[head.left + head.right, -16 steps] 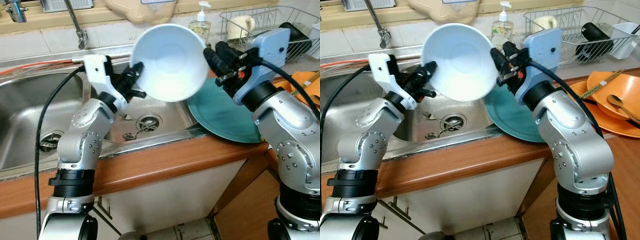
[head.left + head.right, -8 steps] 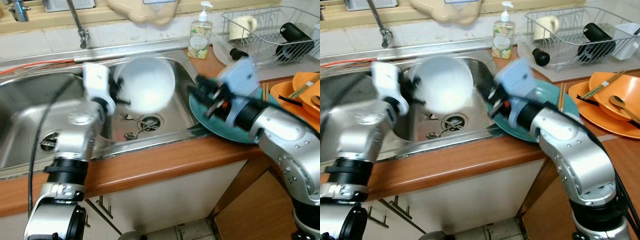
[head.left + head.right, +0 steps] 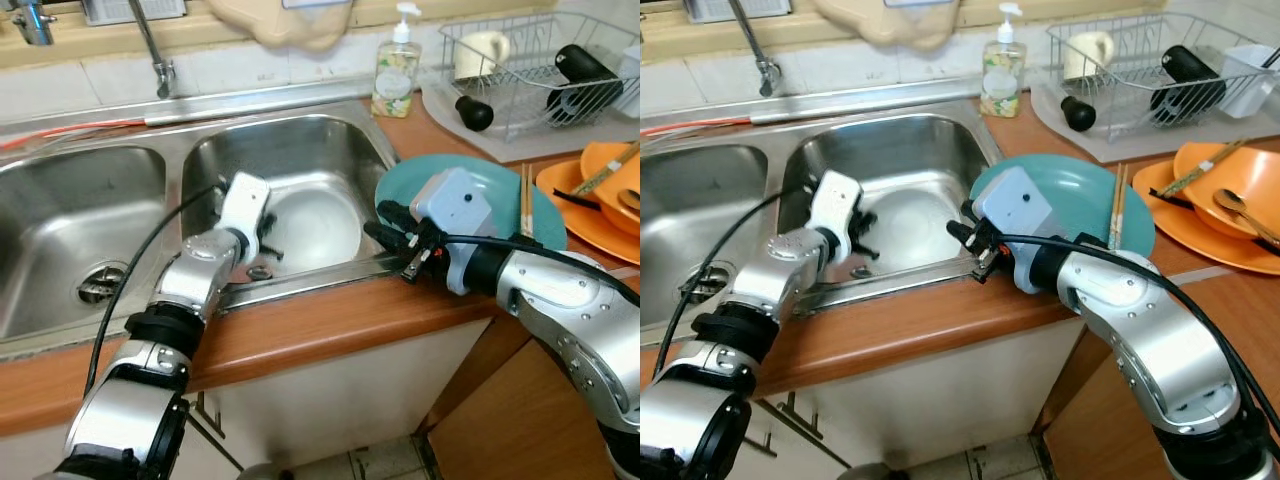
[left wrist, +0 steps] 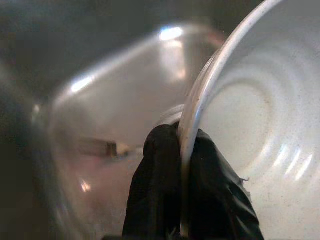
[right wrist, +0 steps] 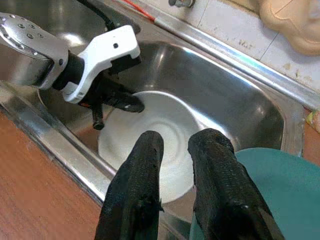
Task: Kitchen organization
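While it sits low in the right basin of the stainless steel double sink (image 3: 300,140), the round white ceramic bowl (image 3: 312,226) is pinched at its rim by the left gripper (image 4: 186,190), whose black fingers (image 4: 157,195) are clamped one on each side of the thin edge. Just beside the bowl, over the sink's front corner, the right gripper (image 5: 175,160) hovers with its two fingers slightly apart and nothing between them. Partly under that arm lies a round teal plate (image 3: 510,195) on the wooden counter (image 3: 330,320), with chopsticks (image 3: 1118,205) along it. Farther right are stacked orange dishes (image 3: 1230,200); behind, a soap dispenser bottle (image 3: 396,65) and a wire drying rack (image 3: 540,50).
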Robot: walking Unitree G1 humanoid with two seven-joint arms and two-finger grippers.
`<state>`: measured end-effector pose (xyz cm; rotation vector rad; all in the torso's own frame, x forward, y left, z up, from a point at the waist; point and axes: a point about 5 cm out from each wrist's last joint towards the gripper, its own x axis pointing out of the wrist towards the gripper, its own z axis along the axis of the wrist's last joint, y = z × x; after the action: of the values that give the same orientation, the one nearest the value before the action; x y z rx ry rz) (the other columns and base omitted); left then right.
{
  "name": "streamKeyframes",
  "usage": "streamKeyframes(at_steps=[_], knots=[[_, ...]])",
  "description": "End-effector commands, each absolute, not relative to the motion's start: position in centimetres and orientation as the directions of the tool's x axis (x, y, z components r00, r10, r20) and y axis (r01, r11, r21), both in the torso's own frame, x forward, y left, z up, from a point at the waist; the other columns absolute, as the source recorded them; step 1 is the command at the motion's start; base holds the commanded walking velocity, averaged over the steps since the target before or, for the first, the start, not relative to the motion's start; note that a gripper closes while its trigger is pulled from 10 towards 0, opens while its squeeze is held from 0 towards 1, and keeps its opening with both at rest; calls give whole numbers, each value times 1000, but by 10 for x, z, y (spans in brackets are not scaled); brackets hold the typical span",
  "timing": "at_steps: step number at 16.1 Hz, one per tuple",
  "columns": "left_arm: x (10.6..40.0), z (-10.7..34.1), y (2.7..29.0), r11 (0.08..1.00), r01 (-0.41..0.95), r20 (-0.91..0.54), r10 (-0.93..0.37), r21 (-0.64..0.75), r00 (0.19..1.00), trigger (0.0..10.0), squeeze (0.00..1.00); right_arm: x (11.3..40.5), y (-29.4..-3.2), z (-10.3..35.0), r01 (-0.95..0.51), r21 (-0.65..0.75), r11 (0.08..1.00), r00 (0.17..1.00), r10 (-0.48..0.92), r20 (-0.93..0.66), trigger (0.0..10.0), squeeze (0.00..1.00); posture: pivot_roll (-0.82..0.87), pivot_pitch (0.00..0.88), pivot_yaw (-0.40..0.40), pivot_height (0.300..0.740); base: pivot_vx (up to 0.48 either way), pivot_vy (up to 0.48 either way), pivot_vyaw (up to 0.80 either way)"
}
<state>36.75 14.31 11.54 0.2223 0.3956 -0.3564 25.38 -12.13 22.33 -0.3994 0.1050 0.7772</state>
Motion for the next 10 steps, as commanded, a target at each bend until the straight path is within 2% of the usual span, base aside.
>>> streamKeyframes(at_steps=[1,4,5,10], knots=[[373,126,139,902,401,-397,-313,161,863,10000,0,253,-122,221,-697,-319,643,716,649,-256,10000,0,-91,0,97,740,0,0,0],[370,119,136,885,441,-430,-343,150,835,10000,20,254,-123,220,-689,-319,651,724,635,-269,10000,0,-91,0,92,740,0,0,0],[370,119,136,882,446,-434,-347,152,832,10000,1000,254,-124,220,-688,-319,652,726,633,-271,10000,0,-90,0,91,740,0,0,0],[368,117,134,865,476,-440,-370,157,818,10000,1000,255,-123,219,-682,-315,660,731,623,-279,10000,0,-92,0,92,740,0,0,0]])
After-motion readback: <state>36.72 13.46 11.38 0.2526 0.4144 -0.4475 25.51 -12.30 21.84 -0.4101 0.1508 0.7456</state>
